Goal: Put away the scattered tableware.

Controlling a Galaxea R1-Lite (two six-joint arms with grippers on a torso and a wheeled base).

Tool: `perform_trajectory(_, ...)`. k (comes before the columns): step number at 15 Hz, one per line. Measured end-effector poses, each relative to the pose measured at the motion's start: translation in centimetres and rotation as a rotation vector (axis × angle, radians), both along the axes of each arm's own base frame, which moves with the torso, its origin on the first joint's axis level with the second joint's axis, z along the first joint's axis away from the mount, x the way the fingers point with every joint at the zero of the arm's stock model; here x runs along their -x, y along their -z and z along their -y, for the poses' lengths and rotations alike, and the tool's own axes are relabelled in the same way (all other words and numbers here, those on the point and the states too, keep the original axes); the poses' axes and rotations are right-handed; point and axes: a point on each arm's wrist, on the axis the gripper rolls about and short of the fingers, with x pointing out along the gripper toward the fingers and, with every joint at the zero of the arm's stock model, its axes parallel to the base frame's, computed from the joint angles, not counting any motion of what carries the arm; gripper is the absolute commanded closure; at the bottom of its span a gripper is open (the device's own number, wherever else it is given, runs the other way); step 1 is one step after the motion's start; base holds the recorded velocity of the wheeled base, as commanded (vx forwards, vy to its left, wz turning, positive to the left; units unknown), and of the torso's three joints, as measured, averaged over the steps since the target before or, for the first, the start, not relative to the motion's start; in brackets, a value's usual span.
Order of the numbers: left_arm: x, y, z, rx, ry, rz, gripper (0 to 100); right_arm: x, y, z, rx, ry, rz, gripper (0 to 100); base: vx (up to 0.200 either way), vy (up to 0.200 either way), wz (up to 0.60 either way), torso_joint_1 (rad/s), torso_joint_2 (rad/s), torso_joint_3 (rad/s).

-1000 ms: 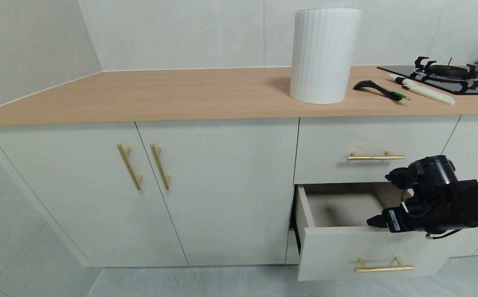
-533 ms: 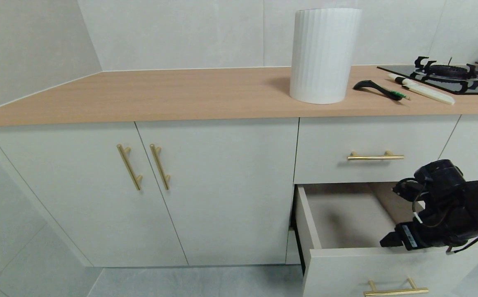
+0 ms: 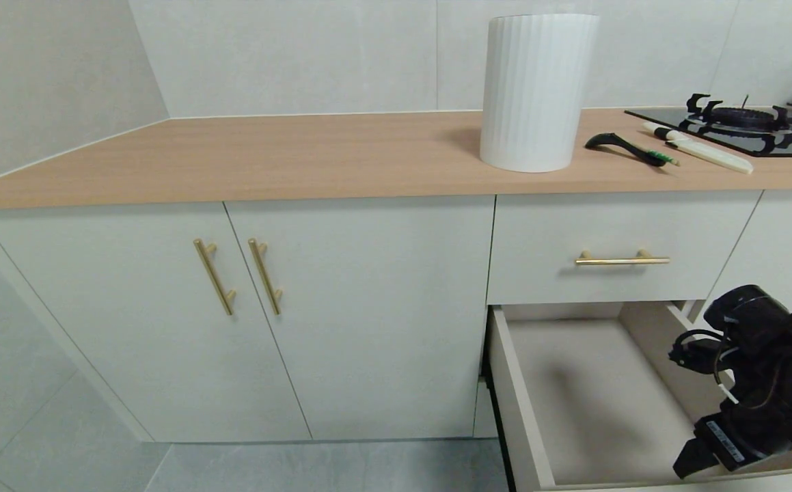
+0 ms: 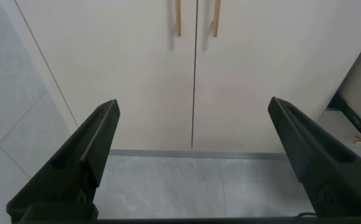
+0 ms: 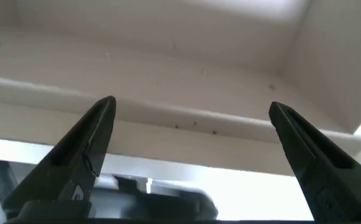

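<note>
Kitchen corner with pale tiles and a wood tabletop (image 3: pixel 300 154) over white cabinets. The tableware to put away is up on that tabletop, toward the robot's right. One piece is a black spoon-ish utensil (image 3: pixel 624 147) with a green bit on its handle. Just beside it is a long white knife (image 3: pixel 703 154) with a dark band near one end. Both lie flat, close together but apart. The knife's far end is right at the edge of the gas hob (image 3: pixel 737 119), and I can't tell if it's on the glass.

My guess is that both are light and stiff and look like smooth plastic, so they'd be a bit slippery. I'd grab each across the middle of its handle, since there's little to pinch on something lying that flat. I'd keep off the knife's wide end, since I can't tell if that's a bare blade or a sheath.

A tall white ribbed canister (image 3: pixel 536 92) stands next to the utensil. Below, the lower drawer (image 3: pixel 508 383) stands wide open.

The right pincer (image 5: pixel 190 155) sits at the drawer's front edge, spread wide and gripping nothing. The left pincer (image 4: pixel 193 155) is also spread wide and empty, low in front of the cabinet doors (image 4: pixel 196 68).
</note>
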Motion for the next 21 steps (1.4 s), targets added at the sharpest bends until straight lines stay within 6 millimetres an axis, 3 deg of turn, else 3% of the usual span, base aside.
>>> perform_trajectory(9,0.0,0.0,0.0,0.000,0.000,0.000,0,2.5,0.3,-0.7,0.080,-0.083,-0.224,0,0.000,0.000,0.00,0.000,0.00,0.000)
perform_trajectory(14,0.0,0.0,0.0,0.000,0.000,0.000,0,2.5,-0.3,-0.8,0.099,-0.089,-0.210,0,0.000,0.000,0.00,0.000,0.00,0.000)
perform_trajectory(17,0.0,0.0,0.0,0.000,0.000,0.000,0,2.3,-2.8,-0.9,0.026,-0.061,-0.087,0,0.000,0.000,0.00,0.000,0.00,0.000)
perform_trajectory(21,0.0,0.0,0.0,0.000,0.000,0.000,0,3.5,-8.2,-1.1,-0.162,-0.021,0.148,0,0.000,0.000,0.00,0.000,0.00,0.000)
